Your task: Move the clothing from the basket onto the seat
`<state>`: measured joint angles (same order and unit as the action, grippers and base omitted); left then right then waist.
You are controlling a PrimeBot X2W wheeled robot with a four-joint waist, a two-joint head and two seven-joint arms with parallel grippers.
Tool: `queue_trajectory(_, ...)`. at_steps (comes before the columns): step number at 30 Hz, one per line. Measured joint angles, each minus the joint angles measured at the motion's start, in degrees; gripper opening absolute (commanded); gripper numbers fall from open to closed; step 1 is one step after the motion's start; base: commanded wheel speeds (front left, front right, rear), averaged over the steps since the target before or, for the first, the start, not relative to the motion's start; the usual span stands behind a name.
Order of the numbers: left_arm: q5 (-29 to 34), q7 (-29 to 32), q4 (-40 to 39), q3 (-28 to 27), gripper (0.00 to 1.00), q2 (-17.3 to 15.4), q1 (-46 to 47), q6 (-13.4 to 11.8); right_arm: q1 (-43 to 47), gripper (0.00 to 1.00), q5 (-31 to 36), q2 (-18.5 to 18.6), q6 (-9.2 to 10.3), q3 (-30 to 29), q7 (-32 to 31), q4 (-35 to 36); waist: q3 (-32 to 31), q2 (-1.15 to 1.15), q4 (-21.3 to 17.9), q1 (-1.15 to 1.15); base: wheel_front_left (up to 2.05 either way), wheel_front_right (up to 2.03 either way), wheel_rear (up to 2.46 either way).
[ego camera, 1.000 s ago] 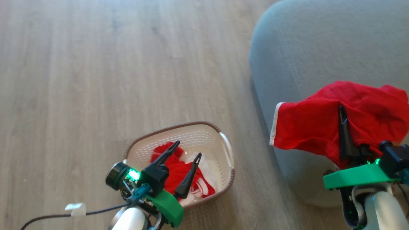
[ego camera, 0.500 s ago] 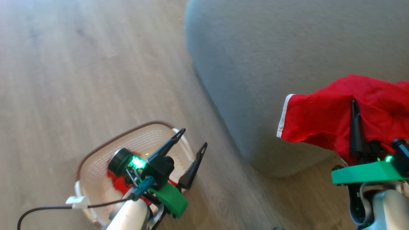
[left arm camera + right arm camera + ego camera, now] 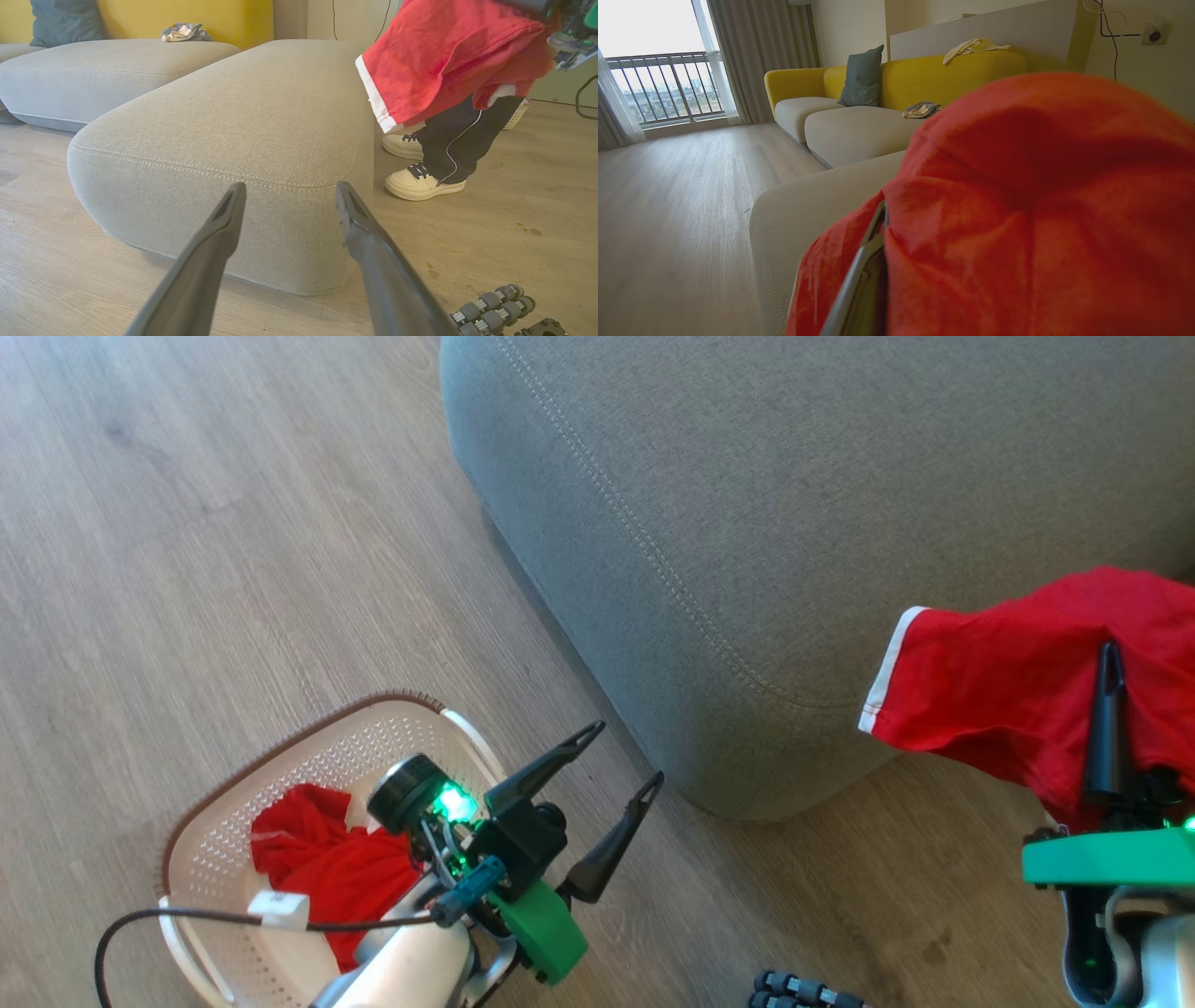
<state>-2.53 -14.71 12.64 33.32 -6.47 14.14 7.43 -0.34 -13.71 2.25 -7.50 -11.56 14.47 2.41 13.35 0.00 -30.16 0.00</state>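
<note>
Your head view has swung toward the grey seat (image 3: 794, 504) since 1 second ago, which leaves the basket (image 3: 280, 737) at lower left. Your left gripper (image 3: 627, 751) now reaches past the basket's rim over the wooden floor (image 3: 187, 523), its 2 fingers spread wide and empty, aimed at the seat's corner. Your right gripper (image 3: 1109, 658) is nearly level, clenched on a red garment (image 3: 990, 700) that hangs by the seat's edge. More red clothing (image 3: 317, 859) lies in the basket.

Home liv. rm: yellow sofa (image 3: 952, 74) w/ teal cushion (image 3: 863, 77) on it, big grey seat (image 3: 794, 504) just in front of sofa, wood-plank floor (image 3: 668, 196) beside it, curtains (image 3: 756, 46) & balcony window (image 3: 654, 70) past sofa's far end, wall socket (image 3: 1153, 35) behind it.
</note>
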Motion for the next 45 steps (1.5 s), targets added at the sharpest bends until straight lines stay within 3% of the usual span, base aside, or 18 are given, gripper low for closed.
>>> queue_trajectory(10,0.0,0.0,-0.16,-0.07,1.0,-1.42,-0.01,0.0,-1.15,0.0,0.32,-0.05,0.0,-0.92,0.0,0.41,1.47,0.0,-0.02,0.0,0.0,0.0,0.0)
queue_trajectory(13,0.55,0.0,-0.82,-0.8,1.0,-2.92,-0.02,0.0,-6.44,0.0,4.16,-0.05,0.0,-0.71,0.0,0.32,3.51,0.0,-0.14,0.0,0.0,0.0,0.0)
queue_trajectory(18,1.2,0.0,-1.83,-0.45,1.0,-5.63,0.2,0.0,-14.61,0.0,4.66,0.45,0.0,-1.6,0.0,-0.33,6.79,0.0,-0.09,0.0,0.0,0.0,0.0)
queue_trajectory(25,1.2,0.0,-3.22,2.22,1.0,-10.42,4.26,0.0,-27.35,0.0,3.56,5.45,0.0,-2.09,0.15,-3.3,13.8,0.0,1.98,0.01,0.0,0.0,0.0)
queue_trajectory(32,1.19,0.0,-4.7,3.28,1.0,-13.73,7.57,0.0,-40.56,0.0,1.51,10.71,0.0,-3.27,0.16,-12.25,20.45,0.0,4.91,0.01,0.0,0.0,0.0)
queue_trajectory(34,1.19,0.0,-5.21,3.92,1.0,-14.24,8.68,0.0,-45.31,0.0,0.35,13.05,0.0,-4.32,0.16,-17.68,22.68,0.0,6.41,0.01,0.0,0.0,0.0)
queue_trajectory(45,1.1,0.0,-6.33,4.03,1.0,-14.63,10.56,-0.03,-59.5,0.0,-5.87,18.63,0.0,-11.03,0.15,-42.31,27.83,0.0,13.17,0.0,0.0,0.0,0.0)
